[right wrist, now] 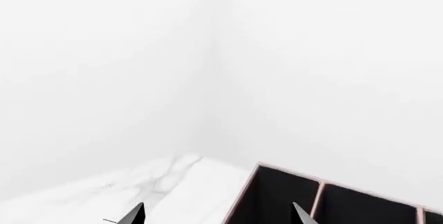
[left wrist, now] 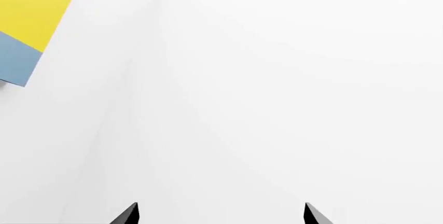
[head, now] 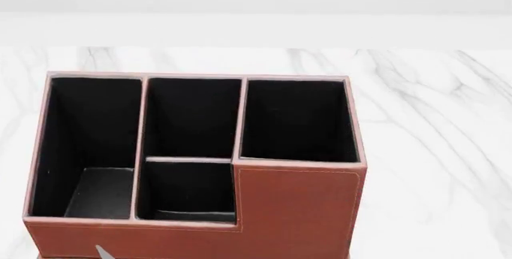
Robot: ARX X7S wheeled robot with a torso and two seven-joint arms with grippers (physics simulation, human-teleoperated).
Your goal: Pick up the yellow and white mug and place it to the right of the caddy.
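Observation:
The yellow and white mug is out of view in every frame. The caddy [head: 296,205], a reddish-brown box with black-lined compartments and a stepped front, fills the lower left and middle of the head view on the marble table [head: 432,127]. One corner of the caddy [right wrist: 291,198] shows in the right wrist view, just beyond one fingertip. My right gripper [right wrist: 218,214] is open with nothing between its tips, above the table beside that corner. My left gripper [left wrist: 221,214] is also open and empty, facing bare white walls.
A flat yellow and blue panel [left wrist: 28,22] sits at the edge of the left wrist view against the white wall. A thin grey sliver [head: 102,252] shows at the bottom of the head view before the caddy. The marble top [head: 448,181] extends to the caddy's right.

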